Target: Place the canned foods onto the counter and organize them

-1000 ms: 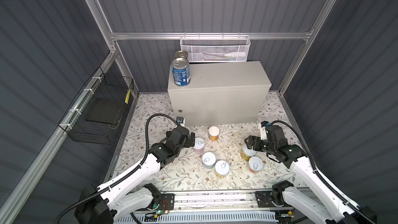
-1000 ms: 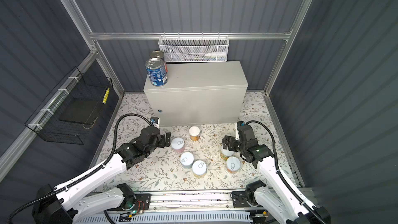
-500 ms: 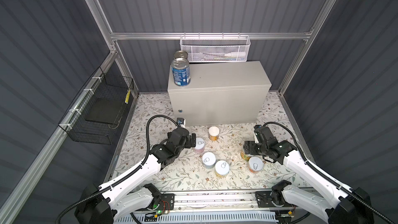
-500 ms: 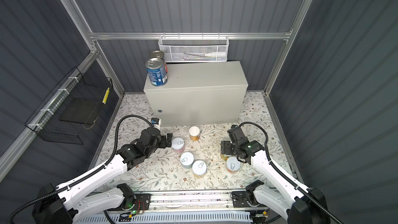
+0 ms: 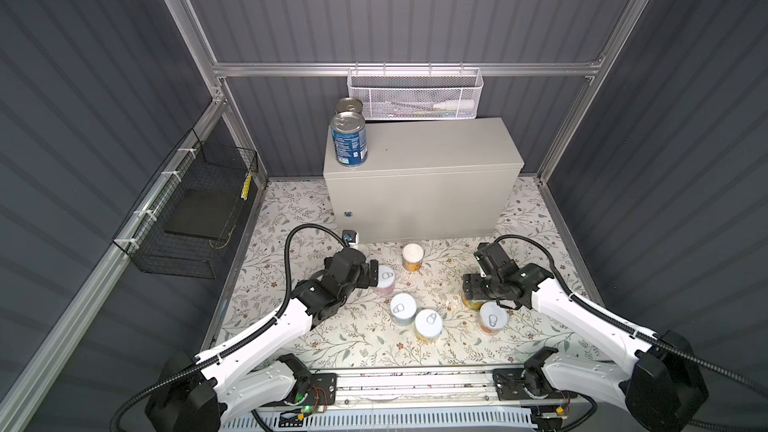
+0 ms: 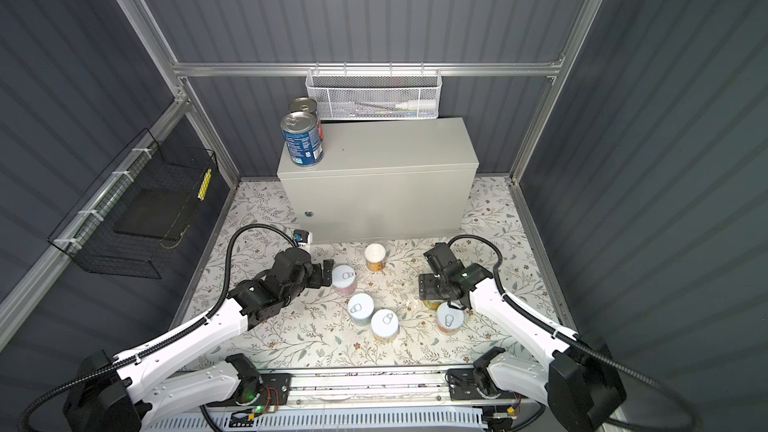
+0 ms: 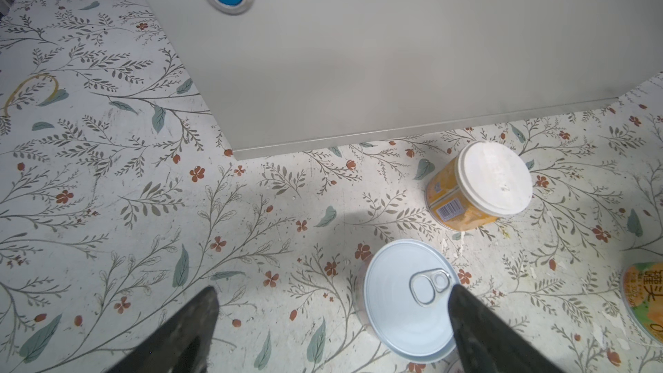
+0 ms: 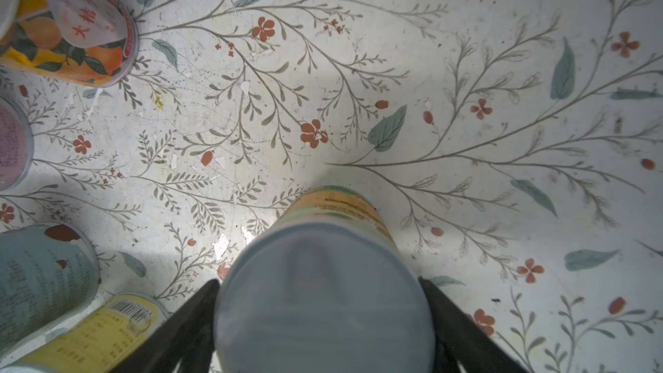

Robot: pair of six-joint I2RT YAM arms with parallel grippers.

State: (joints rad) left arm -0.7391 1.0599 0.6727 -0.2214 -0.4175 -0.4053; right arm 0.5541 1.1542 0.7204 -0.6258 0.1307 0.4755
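One blue can and one red-labelled can atop counter (image 5: 436, 147), right claw (image 8: 318, 285) seemingly clasping can (image 8: 337, 206)

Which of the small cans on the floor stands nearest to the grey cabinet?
The orange can with the plain white lid, no pull ring. It stands alone just before the cabinet front; the other small cans stand farther from it.

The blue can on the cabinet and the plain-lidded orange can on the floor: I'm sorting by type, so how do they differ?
The blue can is larger, the orange can smaller. The blue one's lid is silver with a pull ring; the orange one's is plain white. Both stand upright.
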